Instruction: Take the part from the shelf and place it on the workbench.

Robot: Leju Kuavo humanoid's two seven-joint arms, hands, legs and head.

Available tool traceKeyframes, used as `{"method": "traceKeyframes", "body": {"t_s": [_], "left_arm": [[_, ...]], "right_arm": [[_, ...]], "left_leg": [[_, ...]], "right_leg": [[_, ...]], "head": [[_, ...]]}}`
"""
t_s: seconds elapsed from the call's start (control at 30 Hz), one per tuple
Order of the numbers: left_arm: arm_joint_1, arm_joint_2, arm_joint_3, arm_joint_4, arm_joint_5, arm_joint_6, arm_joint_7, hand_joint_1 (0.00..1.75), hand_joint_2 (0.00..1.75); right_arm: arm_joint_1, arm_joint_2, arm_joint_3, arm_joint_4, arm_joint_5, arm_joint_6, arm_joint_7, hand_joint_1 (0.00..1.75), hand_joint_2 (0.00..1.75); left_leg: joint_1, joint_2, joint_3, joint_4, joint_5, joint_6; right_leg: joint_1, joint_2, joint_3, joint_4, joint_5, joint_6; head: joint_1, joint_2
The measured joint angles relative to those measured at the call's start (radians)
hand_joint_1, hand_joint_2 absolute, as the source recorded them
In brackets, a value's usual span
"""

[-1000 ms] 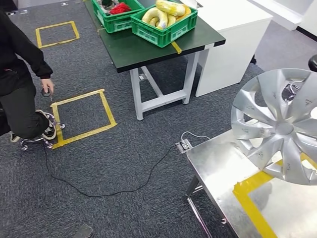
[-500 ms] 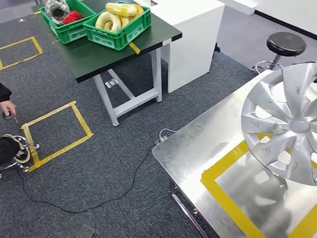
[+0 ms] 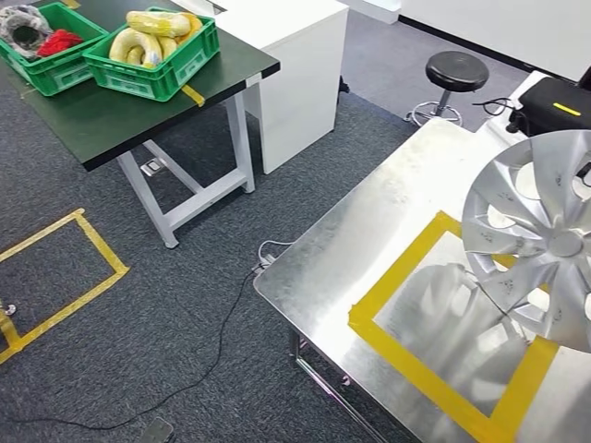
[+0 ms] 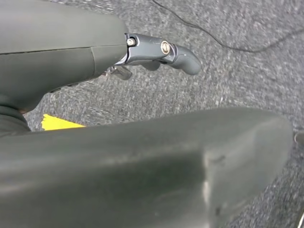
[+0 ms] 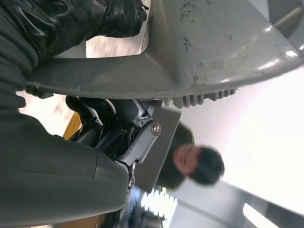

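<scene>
To your left, a dark-topped table point(image 3: 104, 115) carries two green crates point(image 3: 150, 78), the nearer one filled with yellow coiled pieces point(image 3: 150, 37). A white cabinet point(image 3: 296, 69) stands beside it, with a black stool point(image 3: 456, 74) further right. A black cable point(image 3: 209, 365) trails over the grey carpet point(image 3: 195, 305) past yellow tape squares point(image 3: 63, 268).

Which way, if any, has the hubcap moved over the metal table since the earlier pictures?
Yes. Though the camera turned, the hubcap hangs farther in from the corner of the table, over the taped square.
</scene>
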Motion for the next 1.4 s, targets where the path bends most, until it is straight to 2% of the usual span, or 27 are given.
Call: {"method": "traceKeyframes", "body": {"t_s": [0.03, 0.07, 0.13, 0.2, 0.3, 0.37, 0.43, 0.47, 0.5, 0.53, 0.57, 0.6, 0.67, 0.73, 0.8, 0.87, 0.93, 1.0, 1.03, 1.07, 1.13, 1.17, 1.2, 1.27, 1.3, 1.33, 1.4], "left_arm": [[0.0, -0.001, 0.0, 0.0, -0.003, 0.001, 0.0, 0.0, 0.0], [0.0, -0.003, 0.001, 0.0, -0.006, 0.002, 0.0, 0.0, 0.0], [0.0, -0.003, 0.001, 0.0, -0.011, 0.004, 0.0, 0.0, 0.0], [-0.001, -0.002, 0.004, 0.0, -0.014, 0.006, 0.0, 0.0, 0.0], [-0.004, -0.002, 0.008, 0.0, -0.019, 0.007, 0.0, 0.0, 0.0], [-0.005, -0.003, 0.008, 0.0, -0.021, 0.007, 0.0, 0.0, 0.0], [-0.004, -0.005, 0.01, 0.0, -0.023, 0.007, -0.001, 0.0, 0.0], [-0.002, -0.005, 0.011, 0.0, -0.023, 0.007, -0.001, 0.0, 0.0], [-0.001, -0.005, 0.013, 0.0, -0.025, 0.007, -0.001, 0.0, 0.0], [0.0, -0.005, 0.014, 0.0, -0.027, 0.007, -0.001, 0.0, 0.0], [0.0, -0.005, 0.015, 0.0, -0.029, 0.007, -0.001, 0.0, 0.0], [0.0, -0.006, 0.016, 0.0, -0.031, 0.007, -0.001, 0.0, 0.0], [-0.001, -0.005, 0.016, 0.0, -0.034, 0.008, -0.001, 0.0, 0.0], [-0.002, -0.004, 0.017, 0.0, -0.037, 0.009, 0.001, 0.0, 0.0], [-0.003, -0.006, 0.017, 0.0, -0.04, 0.01, 0.002, 0.0, 0.0], [-0.005, -0.008, 0.018, 0.0, -0.045, 0.011, 0.002, 0.0, 0.0], [-0.004, -0.009, 0.019, 0.0, -0.05, 0.011, 0.003, 0.0, 0.0], [-0.003, -0.011, 0.021, 0.0, -0.053, 0.011, 0.005, 0.0, 0.0], [-0.003, -0.012, 0.022, 0.0, -0.053, 0.011, 0.006, 0.0, 0.0], [-0.004, -0.014, 0.023, 0.0, -0.054, 0.01, 0.007, 0.0, 0.0], [-0.006, -0.016, 0.025, 0.0, -0.055, 0.01, 0.01, 0.0, 0.0], [-0.008, -0.016, 0.027, 0.0, -0.056, 0.01, 0.012, 0.0, 0.0], [-0.009, -0.015, 0.029, 0.0, -0.056, 0.009, 0.013, 0.0, 0.0], [-0.011, -0.014, 0.035, 0.0, -0.055, 0.007, 0.013, 0.0, 0.0], [-0.011, -0.013, 0.039, 0.0, -0.054, 0.006, 0.012, 0.0, 0.0], [-0.011, -0.013, 0.043, 0.0, -0.053, 0.006, 0.011, 0.0, 0.0], [-0.013, -0.013, 0.049, 0.0, -0.053, 0.004, 0.008, 0.0, 0.0]], "right_arm": [[0.009, 0.003, -0.001, -0.015, 0.027, -0.037, -0.004, 1.75, 1.75], [0.017, 0.004, -0.002, -0.032, 0.054, -0.072, -0.008, 1.75, 1.75], [0.028, 0.005, -0.004, -0.063, 0.099, -0.132, -0.014, 1.75, 1.75], [0.038, 0.008, -0.006, -0.09, 0.132, -0.17, -0.012, 1.75, 1.75], [0.055, 0.01, -0.009, -0.117, 0.186, -0.21, 0.011, 1.75, 1.75], [0.058, 0.009, -0.011, -0.129, 0.215, -0.228, 0.022, 1.75, 1.75], [0.058, 0.009, -0.011, -0.136, 0.232, -0.239, 0.025, 1.75, 1.75], [0.058, 0.009, -0.01, -0.137, 0.242, -0.245, 0.026, 1.75, 1.75], [0.06, 0.009, -0.009, -0.137, 0.255, -0.255, 0.025, 1.75, 1.75], [0.061, 0.009, -0.008, -0.137, 0.271, -0.271, 0.022, 1.75, 1.75], [0.063, 0.009, -0.006, -0.137, 0.291, -0.293, 0.016, 1.75, 1.75], [0.066, 0.009, -0.004, -0.138, 0.311, -0.319, 0.008, 1.75, 1.75], [0.07, 0.015, 0.0, -0.141, 0.348, -0.378, -0.013, 1.75, 1.75], [0.078, 0.025, 0.002, -0.149, 0.37, -0.423, -0.029, 1.75, 1.75], [0.093, 0.031, 0.004, -0.16, 0.381, -0.452, -0.044, 1.75, 1.75], [0.104, 0.041, 0.003, -0.179, 0.386, -0.483, -0.08, 1.75, 1.75], [0.105, 0.066, -0.002, -0.208, 0.399, -0.508, -0.135, 1.75, 1.75], [0.115, 0.107, -0.009, -0.252, 0.435, -0.514, -0.177, 1.75, 1.75], [0.126, 0.129, -0.009, -0.278, 0.461, -0.515, -0.187, 1.75, 1.75], [0.14, 0.15, -0.006, -0.305, 0.492, -0.516, -0.191, 1.75, 1.75], [0.175, 0.177, 0.018, -0.346, 0.557, -0.518, -0.193, 1.75, 1.75], [0.196, 0.187, 0.041, -0.359, 0.586, -0.519, -0.194, 1.75, 1.75], [0.218, 0.194, 0.072, -0.368, 0.608, -0.514, -0.193, 1.75, 1.75], [0.261, 0.202, 0.147, -0.374, 0.642, -0.483, -0.185, 1.75, 1.75], [0.281, 0.202, 0.184, -0.376, 0.663, -0.459, -0.178, 1.75, 1.75], [0.298, 0.2, 0.219, -0.375, 0.683, -0.431, -0.172, 1.75, 1.75], [0.325, 0.197, 0.282, -0.372, 0.702, -0.381, -0.167, 1.75, 1.75]], "left_leg": [[0.001, 0.012, 0.001, 0.001, -0.002, -0.003], [0.002, 0.024, 0.002, 0.003, -0.006, -0.007], [0.003, 0.046, 0.006, 0.013, -0.017, -0.021], [-0.001, 0.064, 0.009, 0.024, -0.03, -0.034], [0.0, 0.084, 0.014, 0.032, -0.041, -0.047], [0.006, 0.048, -0.001, 0.075, -0.076, -0.057], [0.009, -0.002, -0.054, 0.199, -0.144, -0.062], [0.009, -0.012, -0.088, 0.271, -0.174, -0.062], [0.009, -0.015, -0.112, 0.321, -0.188, -0.06], [0.009, -0.017, -0.121, 0.335, -0.181, -0.056], [0.008, -0.022, -0.11, 0.306, -0.153, -0.05], [0.006, -0.033, -0.084, 0.243, -0.112, -0.042], [0.004, -0.088, -0.024, 0.105, -0.046, -0.019], [0.001, -0.123, 0.001, 0.044, -0.031, -0.005], [0.001, -0.103, 0.007, 0.027, -0.027, -0.005], [0.005, -0.074, 0.017, 0.003, -0.017, -0.006], [0.006, -0.043, 0.024, -0.008, -0.013, -0.006], [0.005, -0.013, 0.024, -0.006, -0.017, -0.007], [0.005, 0.0, 0.024, -0.005, -0.02, -0.01], [0.006, 0.012, 0.025, -0.002, -0.023, -0.014], [0.01, 0.03, 0.028, 0.007, -0.034, -0.027], [0.01, 0.037, 0.028, 0.013, -0.04, -0.035], [0.01, 0.042, 0.028, 0.018, -0.046, -0.042], [0.009, 0.05, 0.029, 0.023, -0.053, -0.053], [0.01, 0.051, 0.032, 0.022, -0.056, -0.05], [0.01, 0.052, 0.034, 0.022, -0.057, -0.042], [0.011, 0.052, 0.037, 0.022, -0.058, -0.014]], "right_leg": [[-0.005, -0.005, 0.002, -0.002, 0.011, 0.005], [-0.008, -0.013, 0.026, -0.046, 0.039, 0.01], [-0.01, -0.051, 0.103, -0.184, 0.094, 0.017], [-0.008, -0.071, 0.147, -0.257, 0.111, 0.005], [-0.006, -0.039, 0.145, -0.256, 0.109, -0.022], [-0.007, -0.019, 0.144, -0.257, 0.112, -0.035], [-0.006, 0.002, 0.143, -0.257, 0.113, -0.043], [-0.004, 0.013, 0.143, -0.257, 0.113, -0.046], [-0.002, 0.026, 0.142, -0.257, 0.113, -0.047], [0.0, 0.039, 0.143, -0.257, 0.113, -0.048], [0.002, 0.052, 0.144, -0.257, 0.113, -0.048], [0.004, 0.065, 0.145, -0.257, 0.114, -0.048], [0.004, 0.088, 0.145, -0.257, 0.115, -0.046], [-0.001, 0.111, 0.138, -0.259, 0.119, -0.036], [-0.006, 0.13, 0.131, -0.263, 0.126, -0.023], [-0.004, 0.089, 0.111, -0.239, 0.109, -0.015], [-0.001, 0.023, 0.06, -0.14, 0.055, -0.008], [-0.005, 0.003, 0.002, -0.021, 0.008, 0.002], [-0.008, 0.0, -0.008, 0.001, 0.008, 0.007], [-0.011, -0.005, 0.004, -0.016, 0.025, 0.011], [-0.015, -0.022, 0.078, -0.144, 0.08, 0.018], [-0.014, -0.029, 0.115, -0.204, 0.097, 0.016], [-0.012, -0.033, 0.14, -0.242, 0.104, 0.009], [-0.007, -0.026, 0.154, -0.255, 0.101, -0.011], [-0.006, -0.023, 0.154, -0.253, 0.101, -0.017], [-0.005, -0.02, 0.154, -0.254, 0.102, -0.02], [-0.002, -0.019, 0.156, -0.255, 0.101, -0.022]], "head": [[0.001, 0.0], [0.001, 0.0], [0.002, 0.0], [0.001, 0.0], [-0.005, 0.0], [-0.007, 0.0], [-0.012, 0.0], [-0.013, 0.0], [-0.014, 0.0], [-0.015, 0.0], [-0.015, 0.0], [-0.015, 0.0], [-0.013, 0.0], [-0.013, 0.0], [-0.015, 0.0], [-0.011, 0.0], [-0.005, 0.0], [-0.004, 0.0], [-0.004, 0.0], [-0.004, 0.0], [-0.004, 0.0], [-0.004, 0.0], [-0.004, 0.0], [-0.007, 0.0], [-0.008, 0.0], [-0.01, 0.0], [-0.012, 0.0]]}}
